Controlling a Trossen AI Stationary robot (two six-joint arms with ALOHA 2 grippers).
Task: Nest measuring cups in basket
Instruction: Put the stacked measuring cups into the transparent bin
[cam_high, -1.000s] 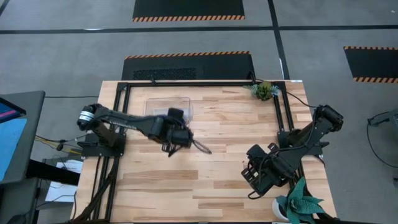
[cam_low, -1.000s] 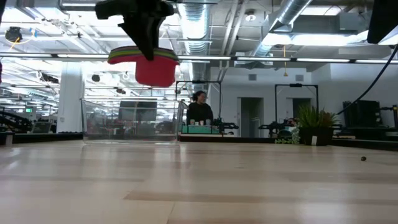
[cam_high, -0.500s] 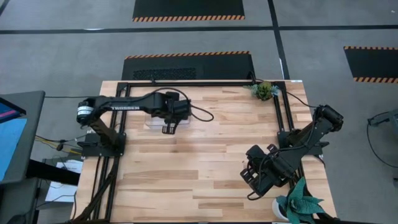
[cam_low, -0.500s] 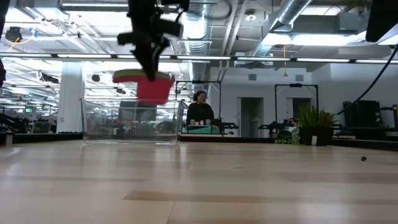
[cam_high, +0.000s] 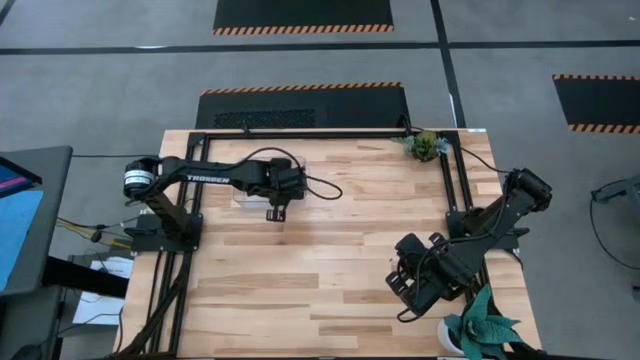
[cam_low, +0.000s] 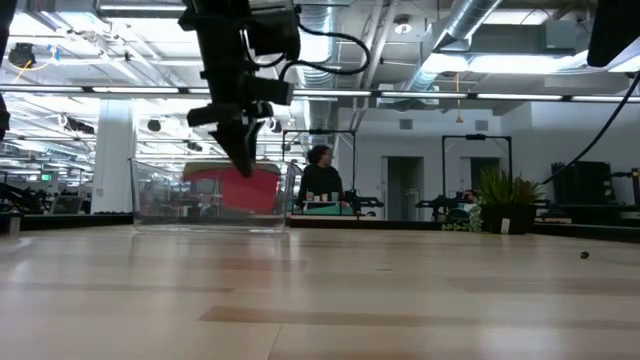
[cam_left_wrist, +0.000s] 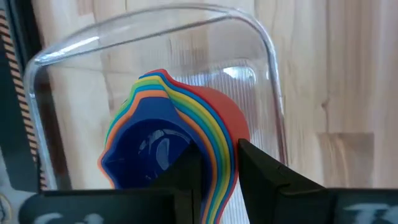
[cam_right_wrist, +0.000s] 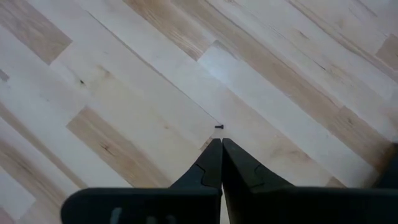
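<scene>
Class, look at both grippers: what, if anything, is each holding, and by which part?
The left gripper holds the nested stack of measuring cups by its layered rims, inside the basket. The right gripper holds nothing.

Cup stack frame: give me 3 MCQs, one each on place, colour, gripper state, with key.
1. Where is the nested stack of cups?
A. Low inside the clear basket
B. On bare table by the right arm
C. On the floor

2. What colour is the innermost cup?
A. Yellow
B. Dark blue
C. Green

3. What is the left gripper doing?
A. Open, holding nothing
B. Shut on the stack
C. Parked off the table

Key: 1 A, the low view shows the red outer cup behind the basket wall. 2 B, the left wrist view looks into a dark blue bowl. 3 B, its fingers pinch the stacked rims; the right gripper rests shut over bare wood.
</scene>
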